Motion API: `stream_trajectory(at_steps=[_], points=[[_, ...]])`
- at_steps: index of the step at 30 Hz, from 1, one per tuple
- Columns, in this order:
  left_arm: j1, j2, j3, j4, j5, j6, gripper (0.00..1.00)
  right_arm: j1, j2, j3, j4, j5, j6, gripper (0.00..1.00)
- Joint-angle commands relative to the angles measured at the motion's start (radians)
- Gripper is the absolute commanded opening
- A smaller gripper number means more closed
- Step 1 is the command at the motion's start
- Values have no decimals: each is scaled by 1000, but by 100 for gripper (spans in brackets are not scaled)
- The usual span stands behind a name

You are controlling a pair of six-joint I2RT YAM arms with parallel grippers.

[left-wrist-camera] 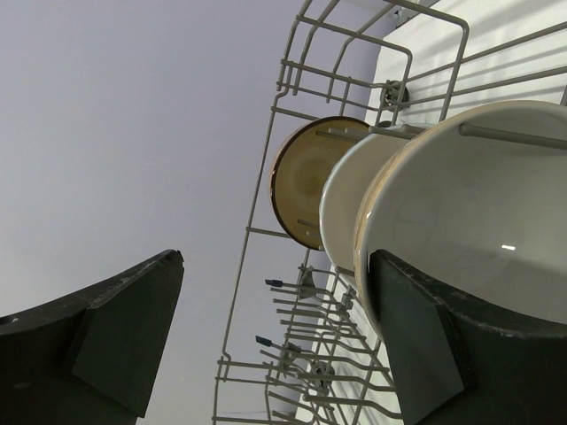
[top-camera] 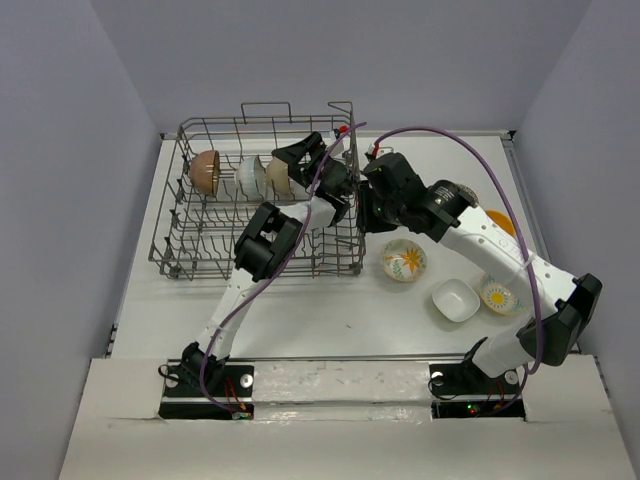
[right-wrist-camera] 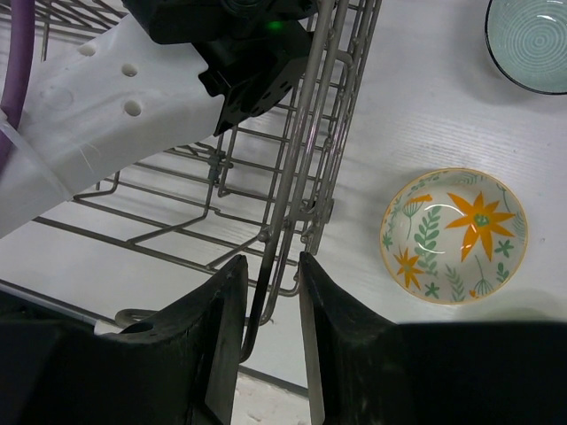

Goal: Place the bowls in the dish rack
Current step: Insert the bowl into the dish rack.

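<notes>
Three bowls stand on edge in a row along the far side of the dish rack (top-camera: pixel 200 235): a brown bowl (top-camera: pixel 205 170) at the left, a white bowl (top-camera: pixel 247 176) in the middle and a cream bowl (top-camera: pixel 279 176) at the right, each slotted between upright tines. Left end effector (top-camera: pixel 300 153) is inside the rack just right of the cream bowl, spread wide and holding nothing. In the left wrist view one finger (left-wrist-camera: pixel 438 345) sits close beside the cream bowl's rim, the other finger (left-wrist-camera: pixel 124 332) well clear on the open side; I cannot tell whether the near finger touches the rim. Right end effector (right-wrist-camera: pixel 268 328) is part open around the top rail of the rack's right wall, near the front corner, with the rail running between its fingers (right-wrist-camera: pixel 221 341). Remaining bowls sit loose on the white worktop (top-camera: pixel 330 310), right of the rack. A floral bowl (top-camera: pixel 404 260) with orange flowers and green leaves lies nearest the rack, upright and apart from the wall. A squarish white bowl (top-camera: pixel 455 300) lies nearer the arm bases, and a bowl with a yellow flower pattern (top-camera: pixel 498 295) is just beside it. An orange bowl (top-camera: pixel 503 222) shows partly behind the right arm. A teal bowl (right-wrist-camera: pixel 532 44) with ringed grooves appears at the top edge of the right wrist view, well apart from the floral one.
</notes>
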Motion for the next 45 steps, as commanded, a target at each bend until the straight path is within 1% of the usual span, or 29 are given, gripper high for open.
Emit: stream_trajectory(at_steps=[1, 15, 23, 26, 33, 34, 36, 41, 45], points=[[-22, -28, 14, 713, -202, 394, 99, 10, 0, 54, 3, 27, 11, 36], [-36, 38, 42, 738, -220, 389, 99, 10, -7, 43, 4, 33, 14, 36], [-39, 40, 19, 736, -220, 391, 99, 10, -7, 57, 1, 32, 17, 37], [-42, 42, 11, 736, -220, 392, 99, 10, -20, 70, -5, 29, 19, 45], [-42, 0, -18, 719, -220, 383, 99, 10, -26, 155, -39, 55, 1, 52], [-45, -11, -21, 719, -220, 383, 99, 10, -27, 174, -37, 56, -1, 55], [-45, -18, -33, 718, -220, 381, 99, 10, -35, 183, -30, 65, -1, 57], [-53, -57, -78, 707, -220, 375, 99, 10, -50, 235, -4, 79, -12, 69], [-56, -86, -98, 687, -220, 357, 99, 10, -41, 276, 10, 78, -22, 71]])
